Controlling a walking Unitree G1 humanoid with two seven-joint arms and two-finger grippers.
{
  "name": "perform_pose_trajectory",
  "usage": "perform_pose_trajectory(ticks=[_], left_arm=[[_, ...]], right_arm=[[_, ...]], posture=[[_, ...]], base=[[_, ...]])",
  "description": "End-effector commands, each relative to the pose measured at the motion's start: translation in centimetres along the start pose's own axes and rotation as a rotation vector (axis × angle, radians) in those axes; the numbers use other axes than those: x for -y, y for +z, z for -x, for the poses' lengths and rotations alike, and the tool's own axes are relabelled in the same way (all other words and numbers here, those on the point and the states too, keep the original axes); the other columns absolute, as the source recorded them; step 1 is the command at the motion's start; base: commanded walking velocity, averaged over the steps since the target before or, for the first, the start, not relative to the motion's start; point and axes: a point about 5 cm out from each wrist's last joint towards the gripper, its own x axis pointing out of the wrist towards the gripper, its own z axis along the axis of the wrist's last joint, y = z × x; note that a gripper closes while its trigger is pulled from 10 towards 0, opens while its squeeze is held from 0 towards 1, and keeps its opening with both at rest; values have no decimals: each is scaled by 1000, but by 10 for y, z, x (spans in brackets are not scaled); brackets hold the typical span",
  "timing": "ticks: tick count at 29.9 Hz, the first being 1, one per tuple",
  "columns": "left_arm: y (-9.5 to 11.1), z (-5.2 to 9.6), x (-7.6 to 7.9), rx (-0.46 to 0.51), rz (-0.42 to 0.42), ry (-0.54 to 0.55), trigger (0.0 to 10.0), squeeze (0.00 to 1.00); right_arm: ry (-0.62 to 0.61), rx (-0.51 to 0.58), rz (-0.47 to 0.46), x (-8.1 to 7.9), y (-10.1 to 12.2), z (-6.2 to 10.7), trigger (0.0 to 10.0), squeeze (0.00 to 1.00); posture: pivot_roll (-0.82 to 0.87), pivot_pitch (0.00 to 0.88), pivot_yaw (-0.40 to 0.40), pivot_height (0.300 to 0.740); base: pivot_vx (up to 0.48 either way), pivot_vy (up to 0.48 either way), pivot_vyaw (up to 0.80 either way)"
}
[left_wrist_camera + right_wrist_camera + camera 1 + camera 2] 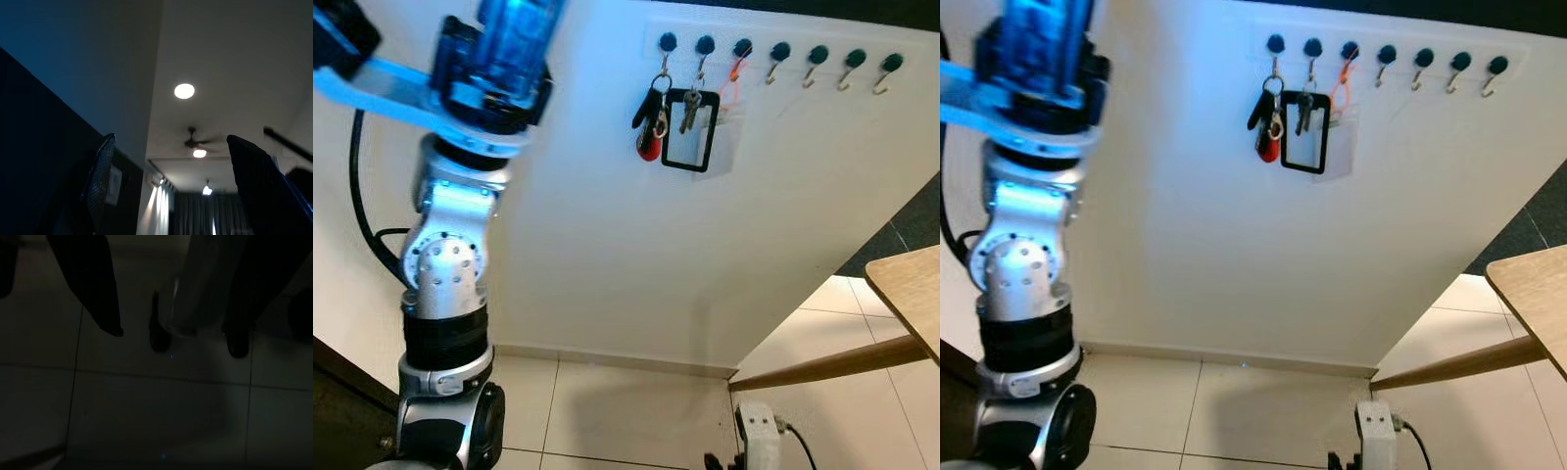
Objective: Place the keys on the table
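Left arm [445,284] fills the near left, silver links stacked upright, wrist raised high near the top edge. Left gripper [171,186] points up at the ceiling in its wrist view, at a round light [184,91] and a fan [193,141]; the two black fingers [100,181] stand well apart, so jaws open, nothing between them.

Right gripper [171,328] hangs idle over the dark tiled floor [146,421]; jaws look spread, empty.

Keys [653,117] not yet picked: they hang on the far wall from the leftmost pegs of a hook rail [779,51], a bunch with a black fob and a red tag, just beside a black-framed card holder [685,164] that carries a second metal key. Long axis is vertical, ring at the top on the peg, fob and tag pointing straight down, flat against the wall.

Worktop [911,294] is the wooden corner at the far right edge, well apart from the keys, one slanted leg showing below.

Step, as I read it: reach phase, pre-grasp. Next move likely needs the left wrist pitched down and forward toward the wall, jaws aligned across the bunch below the ring, close, then lift up and off the peg before swinging right to the worktop. Risk: snagging the neighbouring card holder
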Motion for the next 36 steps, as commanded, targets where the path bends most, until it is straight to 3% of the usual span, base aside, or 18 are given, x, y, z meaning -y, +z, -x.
perform_pose_trajectory(ticks=[1,11,36], left_arm=[[5,-5,9,45,20,-48,10000,0],[21,-5,23,122,57,-68,10000,0],[28,-4,27,147,111,-61,10000,0]], right_arm=[[-5,-17,3,3,-7,3,10000,0],[5,-14,11,4,-6,3,10000,0],[7,0,4,2,-3,2,10000,0]], posture=[[9,190,-62,740],[8,212,-66,740],[5,215,-60,740]], base=[[0,0,0],[0,0,0],[0,0,0]])
